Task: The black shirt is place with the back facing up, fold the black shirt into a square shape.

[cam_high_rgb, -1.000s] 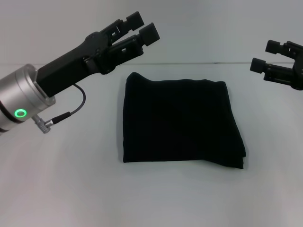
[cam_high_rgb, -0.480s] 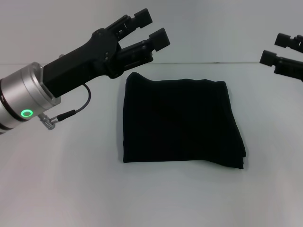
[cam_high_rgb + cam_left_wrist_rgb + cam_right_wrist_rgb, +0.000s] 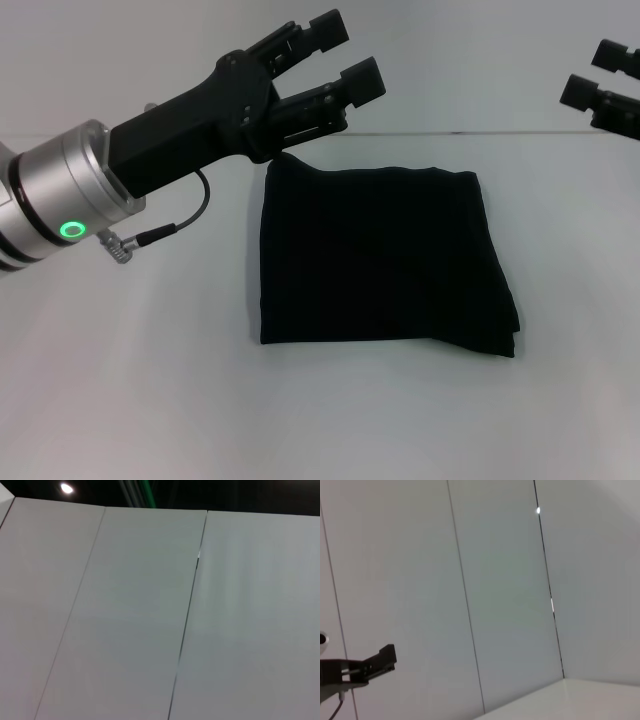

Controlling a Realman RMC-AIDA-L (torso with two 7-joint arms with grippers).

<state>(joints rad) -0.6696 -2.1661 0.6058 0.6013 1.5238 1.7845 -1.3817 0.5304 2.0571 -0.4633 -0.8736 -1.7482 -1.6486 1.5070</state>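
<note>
Black shirt [image 3: 385, 262] folded into a rough square, flat on the white worktop [image 3: 150, 380] near the middle of the head view, its far-left corner peaked slightly, its near-right corner showing layered edges that stick out a little past the fold. Above and beyond that far-left corner, left pincer [image 3: 348, 57] raised in the air, fingers spread well apart, nothing between them, clear of the cloth. Behind it, black forearm running back to a silver wrist collar [image 3: 62, 195] with a glowing green ring light [image 3: 71, 229] and a thin black cable [image 3: 185, 215] looping beneath. At the far-right edge of the head view, right pincer [image 3: 598, 72] also lifted off the worktop, well apart from the shirt, two black fingertips separated, empty. In the left wrist view, pale wall panels [image 3: 150, 620] and seams, with a dark ceiling and a bright light above. In the right wrist view, more wall panels, with the left pincer's fingertip [image 3: 382, 659] far off in a corner.
</note>
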